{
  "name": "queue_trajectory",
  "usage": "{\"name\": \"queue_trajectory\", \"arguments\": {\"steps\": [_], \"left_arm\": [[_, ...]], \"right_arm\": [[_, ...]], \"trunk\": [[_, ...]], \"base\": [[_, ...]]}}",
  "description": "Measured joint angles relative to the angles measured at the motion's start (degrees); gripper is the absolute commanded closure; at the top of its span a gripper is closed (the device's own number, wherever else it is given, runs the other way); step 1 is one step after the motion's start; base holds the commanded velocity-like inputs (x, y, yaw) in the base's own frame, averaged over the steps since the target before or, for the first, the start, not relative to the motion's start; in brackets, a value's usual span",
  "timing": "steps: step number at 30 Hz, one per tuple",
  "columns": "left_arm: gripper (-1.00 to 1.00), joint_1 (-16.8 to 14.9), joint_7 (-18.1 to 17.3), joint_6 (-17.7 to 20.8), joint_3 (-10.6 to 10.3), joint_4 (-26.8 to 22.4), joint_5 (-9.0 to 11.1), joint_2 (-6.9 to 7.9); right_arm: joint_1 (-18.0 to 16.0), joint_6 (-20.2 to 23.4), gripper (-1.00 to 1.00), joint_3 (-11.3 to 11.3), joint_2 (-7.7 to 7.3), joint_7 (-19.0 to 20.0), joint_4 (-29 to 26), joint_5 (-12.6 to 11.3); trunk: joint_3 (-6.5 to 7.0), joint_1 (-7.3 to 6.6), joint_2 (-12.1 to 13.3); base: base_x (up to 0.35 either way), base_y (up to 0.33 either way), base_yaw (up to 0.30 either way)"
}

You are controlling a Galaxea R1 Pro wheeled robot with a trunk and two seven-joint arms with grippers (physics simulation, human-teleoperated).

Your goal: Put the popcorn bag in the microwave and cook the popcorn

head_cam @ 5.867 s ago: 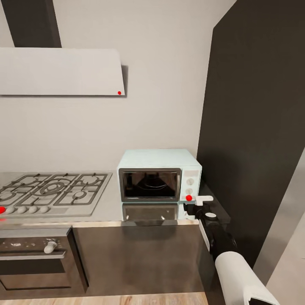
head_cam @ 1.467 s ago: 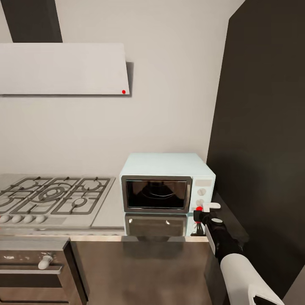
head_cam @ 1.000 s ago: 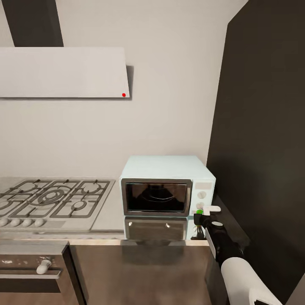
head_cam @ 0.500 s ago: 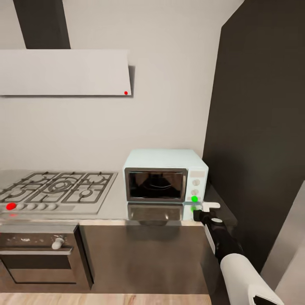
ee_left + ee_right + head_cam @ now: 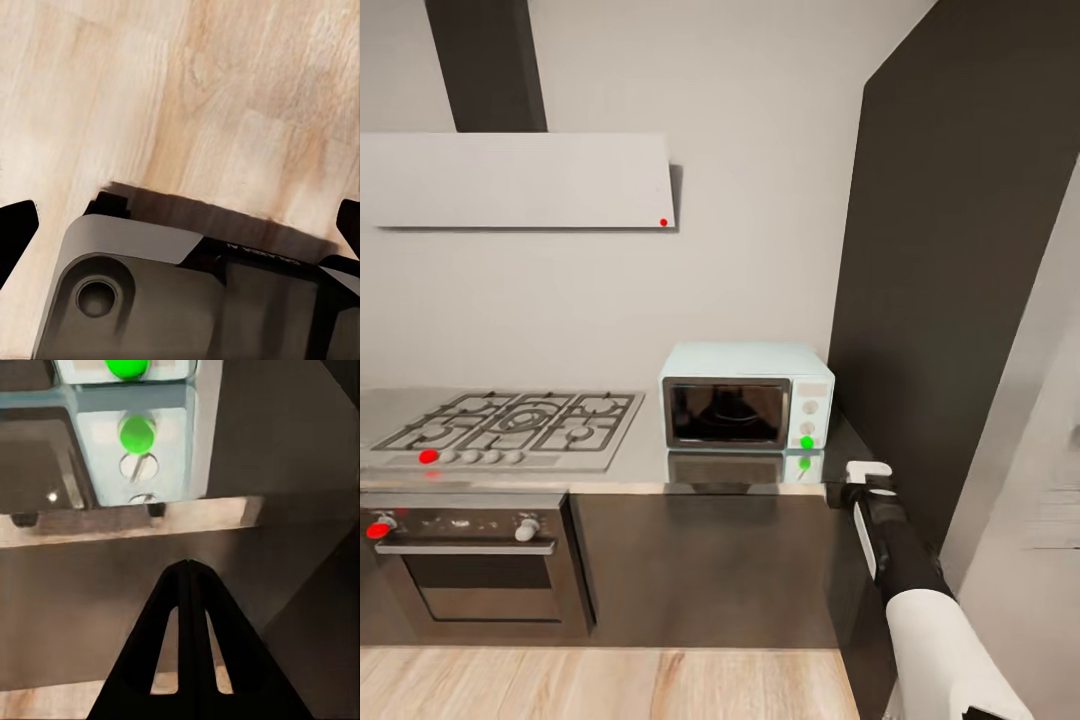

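The pale mint microwave (image 5: 748,397) stands on the grey countertop (image 5: 630,465) against the wall, its dark glass door closed. A green dot (image 5: 807,441) glows low on its white knob panel and mirrors in the counter. A dim rounded shape shows behind the glass; I cannot tell if it is the popcorn bag. The popcorn is hidden. My right gripper (image 5: 865,469) hangs shut and empty off the counter's front right corner, apart from the microwave; its fingers (image 5: 187,585) meet in a point below the green dot (image 5: 126,366). My left gripper (image 5: 180,225) is open over the floor.
A gas hob (image 5: 510,425) is inset left of the microwave, with a built-in oven (image 5: 470,560) below and a pale hood (image 5: 520,180) above. A tall dark cabinet (image 5: 950,250) rises at the right. Light wood floor (image 5: 600,685) lies in front of the cabinets.
The microwave's dot went from red to green. The view has since pulled back from the counter, and my right gripper now sits farther from the knob panel.
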Motion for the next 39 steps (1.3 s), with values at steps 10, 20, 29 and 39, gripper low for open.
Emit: {"name": "queue_trajectory", "arguments": {"steps": [10, 20, 29, 39], "left_arm": [[-1.00, 0.00, 0.00, 0.00, 0.05, 0.00, 0.00, 0.25], [-1.00, 0.00, -0.01, 0.00, -0.03, 0.08, 0.09, 0.27], [-1.00, 0.00, -0.01, 0.00, -0.03, 0.07, 0.14, 0.27], [-1.00, 0.09, 0.00, 0.00, -0.08, -0.01, 0.09, 0.50]], "right_arm": [[0.00, 2.02, 1.00, 0.01, -0.67, 0.11, 12.62, 1.46], [-0.47, -19.72, 1.00, 0.20, -8.31, -0.76, 50.92, 4.18], [20.24, -23.42, 1.00, 0.25, -8.78, -0.79, 52.02, 5.82], [24.06, -24.00, 1.00, 0.32, -7.50, -0.26, 52.05, 6.96]], "trunk": [[0.00, -0.04, 0.00], [-0.01, -0.03, -0.01], [-0.02, -0.04, -0.01], [-0.02, -0.03, -0.01]], "base": [[-0.139, 0.000, 0.000], [0.000, 0.000, 0.000], [0.000, 0.000, 0.000], [0.000, 0.000, 0.000]]}}
